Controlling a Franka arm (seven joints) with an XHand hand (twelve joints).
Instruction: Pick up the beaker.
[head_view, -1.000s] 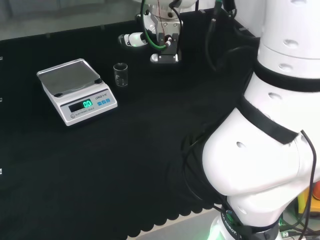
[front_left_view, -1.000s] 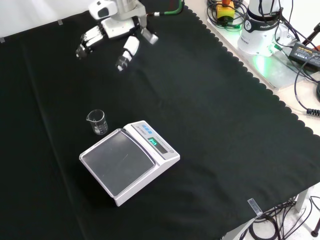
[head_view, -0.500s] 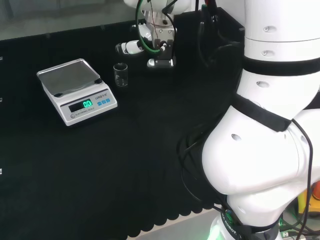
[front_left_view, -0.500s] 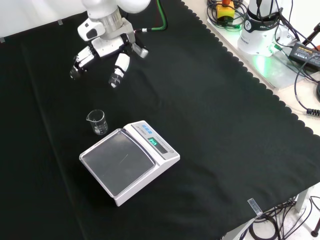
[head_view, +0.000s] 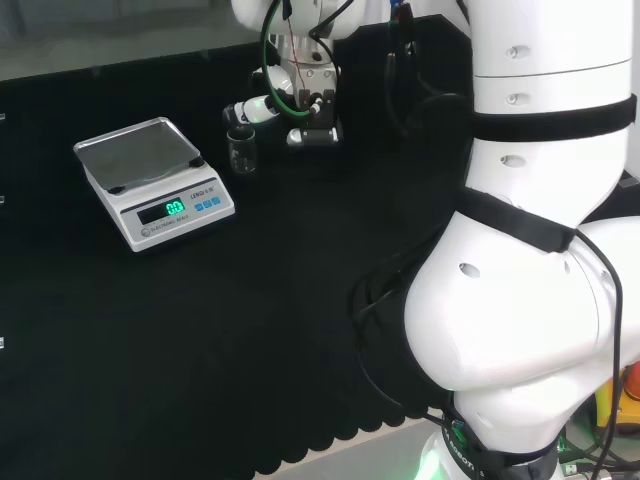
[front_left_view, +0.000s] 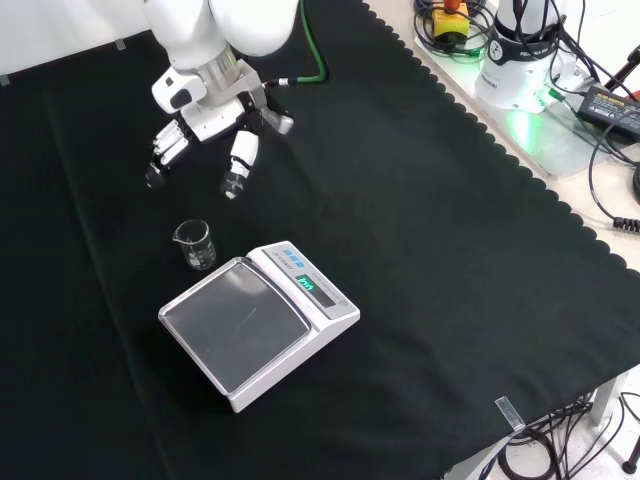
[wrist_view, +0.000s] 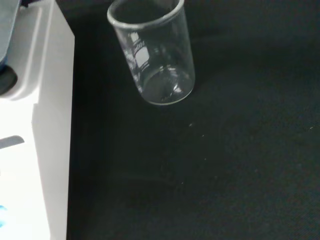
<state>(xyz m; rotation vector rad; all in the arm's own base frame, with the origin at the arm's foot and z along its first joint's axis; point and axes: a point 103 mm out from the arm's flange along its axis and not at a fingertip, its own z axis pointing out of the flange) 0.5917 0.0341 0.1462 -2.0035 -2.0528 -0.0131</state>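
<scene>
Small clear glass beaker (front_left_view: 195, 245) upright on black cloth (front_left_view: 420, 190), just beside white digital scale (front_left_view: 258, 322), black and white hand (front_left_view: 205, 130) above it, fingers (front_left_view: 236, 170) spread, holding nothing, apart from beaker

Beaker (wrist_view: 152, 52): clear glass, smooth, glossy highlights seen on wall. Counter (front_left_view: 420, 200): covered by matt black cloth, scalloped edge. Scale (front_left_view: 262, 322): white glossy plastic housing, brushed metal pan. Hand (front_left_view: 205, 130): smooth white and black plastic.

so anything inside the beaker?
Nothing visible inside the beaker: its bare bottom and the black cloth show through the clear glass. A colourless film could not be ruled out.
</scene>
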